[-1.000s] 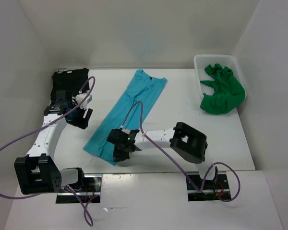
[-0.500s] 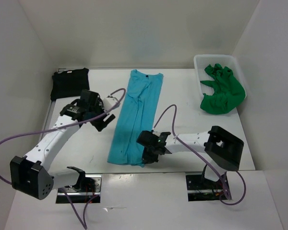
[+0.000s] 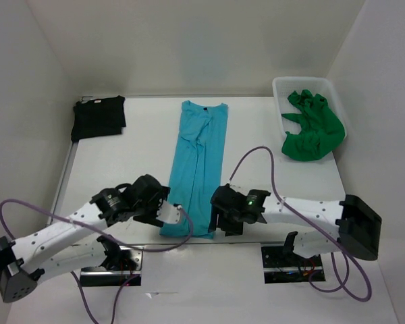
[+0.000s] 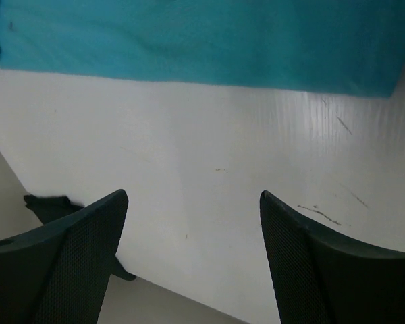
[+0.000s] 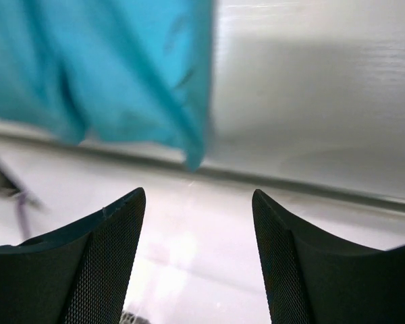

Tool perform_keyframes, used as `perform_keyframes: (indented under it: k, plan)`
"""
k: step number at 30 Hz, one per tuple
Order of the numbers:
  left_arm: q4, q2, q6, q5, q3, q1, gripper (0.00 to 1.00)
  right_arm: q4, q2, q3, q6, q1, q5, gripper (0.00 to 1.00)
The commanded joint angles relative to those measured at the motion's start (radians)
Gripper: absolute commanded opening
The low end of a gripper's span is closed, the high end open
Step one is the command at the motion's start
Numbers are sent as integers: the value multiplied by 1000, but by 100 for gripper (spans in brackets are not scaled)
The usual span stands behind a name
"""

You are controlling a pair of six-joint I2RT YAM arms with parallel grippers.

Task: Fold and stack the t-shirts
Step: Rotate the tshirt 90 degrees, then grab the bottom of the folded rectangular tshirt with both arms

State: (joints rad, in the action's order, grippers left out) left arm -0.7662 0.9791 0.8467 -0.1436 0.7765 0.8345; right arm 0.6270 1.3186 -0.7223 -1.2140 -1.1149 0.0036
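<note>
A: What is shown only from above?
B: The turquoise t-shirt [image 3: 199, 165] is seen laid out long at centre frame. The black t-shirt [image 3: 98, 117] is folded at upper left, and the green t-shirt [image 3: 312, 128] is heaped in the basket [image 3: 278, 88] at upper right.
A: And from the wrists?
B: The left gripper [image 4: 192, 256] and right gripper [image 5: 197, 250] are each shown spread, with nothing pinched. Turquoise cloth is seen beyond both, apart from the fingers.

The turquoise shirt [image 3: 198, 169] lies flat in the middle of the table [image 3: 270, 182], folded lengthwise into a long narrow strip. Its collar is at the far end and its hem reaches the near edge. The black shirt [image 3: 98, 117] sits folded in a neat rectangle at the far left corner. The green shirt [image 3: 312, 131] is crumpled in the white basket [image 3: 278, 91] at the far right, spilling over the basket's near rim.
</note>
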Motion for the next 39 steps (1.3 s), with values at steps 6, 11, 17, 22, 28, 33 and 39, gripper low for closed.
perform_keyframes:
  k: [6,11,17,22,28,33,39]
  plan:
    - [1,-287,586,287,-192,17,86,2,-104,-9,-18,0,18,69]
    - [-35,-203,820,467,-215,17,85,-27,-27,-18,2,10,9,69]
    - [13,-108,985,484,-295,17,81,-50,50,-29,22,20,-1,69]
    - [-4,33,1009,527,-249,47,79,-79,83,-29,13,29,-19,69]
    - [-31,364,983,466,-85,66,69,-70,113,-48,33,58,-37,69]
    - [-51,492,902,457,-20,75,54,-82,113,-48,33,58,-68,69]
    - [-32,461,881,486,-29,75,36,-92,145,-48,51,58,-90,66]
